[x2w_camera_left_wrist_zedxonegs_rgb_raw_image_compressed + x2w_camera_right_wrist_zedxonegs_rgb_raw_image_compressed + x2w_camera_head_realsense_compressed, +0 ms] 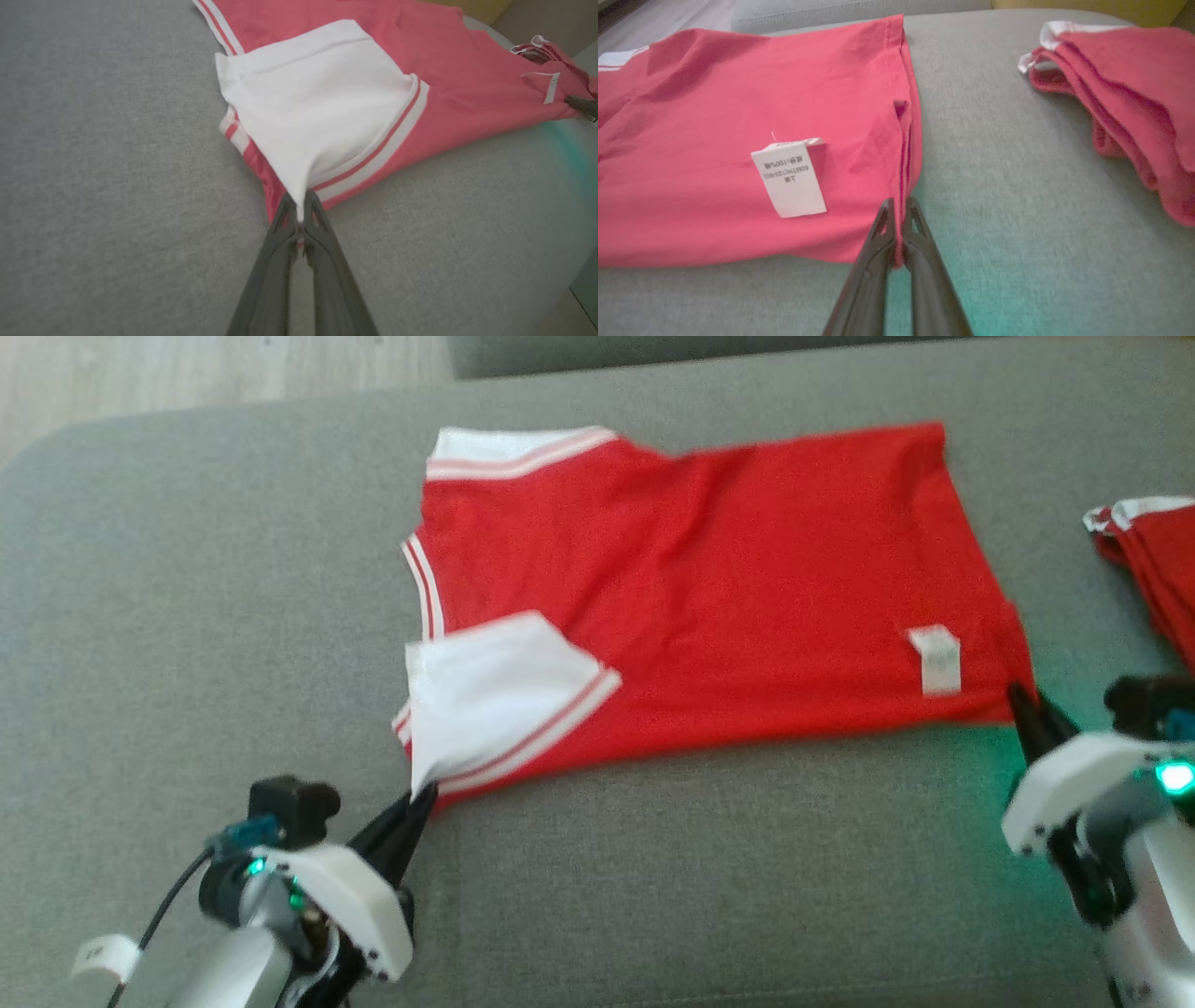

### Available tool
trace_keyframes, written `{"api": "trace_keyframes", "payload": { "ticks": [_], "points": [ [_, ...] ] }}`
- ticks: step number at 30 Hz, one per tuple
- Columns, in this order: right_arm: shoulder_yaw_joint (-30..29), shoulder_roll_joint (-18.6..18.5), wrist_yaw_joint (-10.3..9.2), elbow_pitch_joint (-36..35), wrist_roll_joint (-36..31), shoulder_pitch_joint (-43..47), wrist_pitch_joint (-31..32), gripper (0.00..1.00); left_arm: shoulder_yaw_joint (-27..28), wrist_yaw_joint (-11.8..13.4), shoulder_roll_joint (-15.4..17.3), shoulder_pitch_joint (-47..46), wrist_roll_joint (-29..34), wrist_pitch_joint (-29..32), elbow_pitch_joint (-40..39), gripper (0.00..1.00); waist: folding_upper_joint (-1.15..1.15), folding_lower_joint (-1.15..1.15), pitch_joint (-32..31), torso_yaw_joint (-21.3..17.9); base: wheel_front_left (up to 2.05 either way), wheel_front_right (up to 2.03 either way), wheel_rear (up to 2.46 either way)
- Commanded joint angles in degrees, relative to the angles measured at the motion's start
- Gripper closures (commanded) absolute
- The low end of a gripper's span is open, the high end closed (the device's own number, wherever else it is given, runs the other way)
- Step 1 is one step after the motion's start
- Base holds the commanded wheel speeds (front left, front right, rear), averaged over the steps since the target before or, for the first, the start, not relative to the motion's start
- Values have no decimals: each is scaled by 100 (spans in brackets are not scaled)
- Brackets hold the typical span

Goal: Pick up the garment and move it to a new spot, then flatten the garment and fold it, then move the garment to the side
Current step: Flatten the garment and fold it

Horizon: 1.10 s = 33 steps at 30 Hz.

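The red shirt (709,588) lies spread mid-cushion on the grey sofa (187,616). At 7 o'clock the left gripper (425,795) pinches its white sleeve (495,686); at 4 o'clock the right gripper (899,207) pinches the hem. Folding looks in hand: next, carry both 2 pinches evenly toward 6 o'clock.

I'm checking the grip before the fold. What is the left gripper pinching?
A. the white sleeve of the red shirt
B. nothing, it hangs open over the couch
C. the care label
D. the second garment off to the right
A: the left gripper is shut on the tip of the white sleeve of the red shirt, while the care label lies over by the right gripper.
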Motion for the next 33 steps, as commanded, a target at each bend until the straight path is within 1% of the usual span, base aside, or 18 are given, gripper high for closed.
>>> {"api": "trace_keyframes", "payload": {
  "ticks": [1,6,9,14,20,28,31,32,33],
  "points": [
    [66,-193,37,-172,61,177,43,100,189,-33,255,-36,-155,70,-262,100,0,0,-160,51,0,0,0],
    [-62,-318,37,-369,160,724,248,100,85,-19,492,342,-425,429,-643,100,0,0,-419,124,0,0,0],
    [-156,-352,37,-561,178,1024,348,100,38,44,575,591,-537,703,-855,100,0,0,-488,119,0,0,0],
    [-280,-333,37,-863,163,1386,503,100,-12,227,643,952,-657,993,-1251,100,0,0,-523,92,0,0,0],
    [-405,-269,37,-1096,77,1642,625,100,-72,402,653,1218,-715,1153,-1549,100,0,0,-563,70,0,0,0],
    [-557,-243,37,-1271,4,1802,723,100,-102,500,682,1276,-760,1304,-1713,100,0,0,-579,68,0,0,0],
    [-562,-235,37,-1287,-49,1819,759,100,-108,532,657,1232,-754,1311,-1654,100,0,0,-585,66,0,0,0],
    [-567,-225,37,-1283,-64,1820,763,95,-109,538,634,1216,-763,1302,-1601,100,0,0,-589,66,0,0,0],
    [-567,-215,37,-1274,-79,1822,771,77,-123,542,618,1195,-750,1298,-1546,100,0,0,-595,66,0,0,0]
  ]
}}
